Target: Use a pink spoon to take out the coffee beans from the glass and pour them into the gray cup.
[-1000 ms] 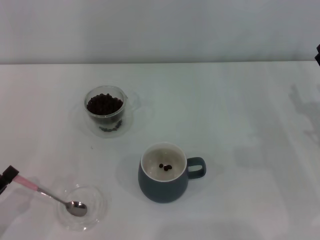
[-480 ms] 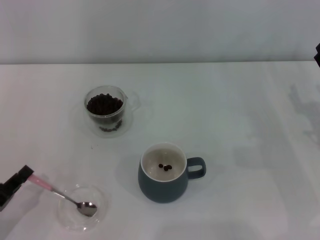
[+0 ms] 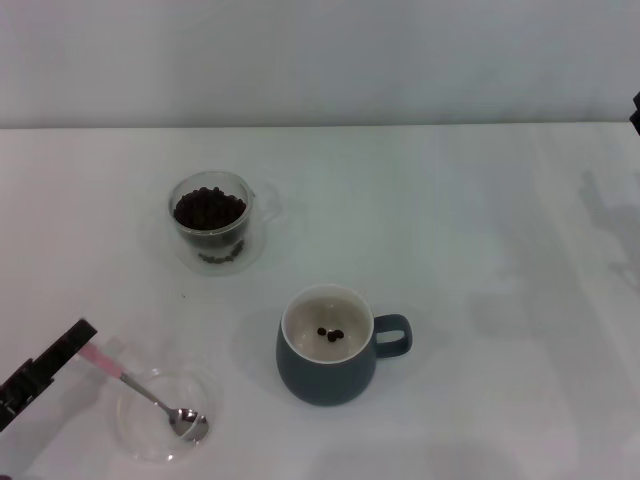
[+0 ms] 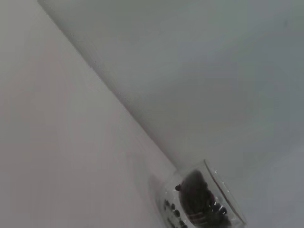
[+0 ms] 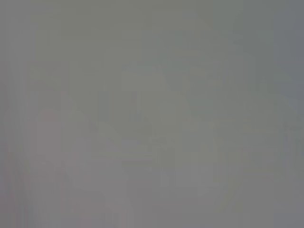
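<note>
the left gripper, mostly cut off at the head view's lower left edge, is clamped on the pink spoon by its handle; the bowl rests in a clear dish. the glass holds coffee beans; the gray cup holds a few. the right wrist view shows only blur.

One pink spoon, one glass, one gray cup, one clear dish, three loose coffee beans in the cup
</note>
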